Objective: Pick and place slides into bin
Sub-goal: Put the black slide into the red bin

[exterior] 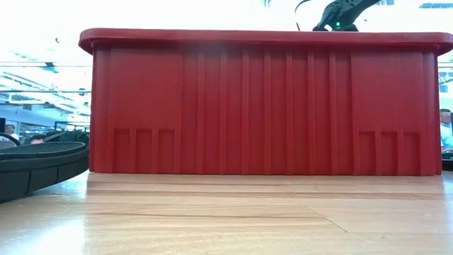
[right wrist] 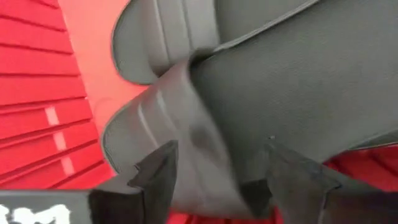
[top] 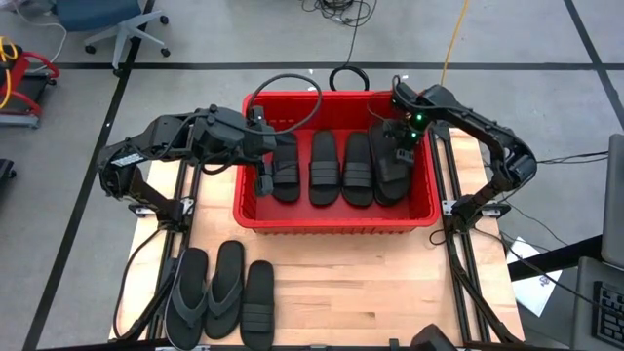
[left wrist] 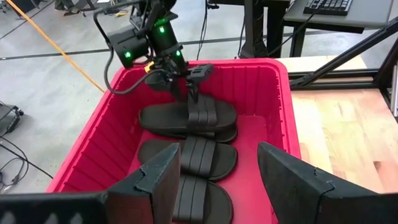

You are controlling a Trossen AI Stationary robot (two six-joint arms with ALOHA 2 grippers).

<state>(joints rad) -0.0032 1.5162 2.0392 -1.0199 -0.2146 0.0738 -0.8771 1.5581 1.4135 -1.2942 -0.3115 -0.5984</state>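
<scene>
The red bin [top: 331, 222] [exterior: 262, 106] stands mid-table. Several black slides lie flat side by side on its floor [top: 324, 168]. At the bin's right end one slide [left wrist: 186, 115] lies on top of another [left wrist: 231, 134]. My right gripper [top: 398, 151] [right wrist: 217, 174] hangs open just above that top slide's strap, pointing steeply down. My left gripper [top: 263, 180] [left wrist: 217, 180] hovers open over the bin's left end with nothing between its fingers. Two flip-flops [top: 207, 288] and one slide [top: 258, 304] lie on the table at the near left.
Black cable loops show at the bin's far rim. The bin's high walls [left wrist: 261, 81] enclose both grippers' working space. Bare wood [top: 390, 292] lies between the bin and the near edge, right of the three loose sandals. A flip-flop's sole [exterior: 35, 159] shows at the low view's left.
</scene>
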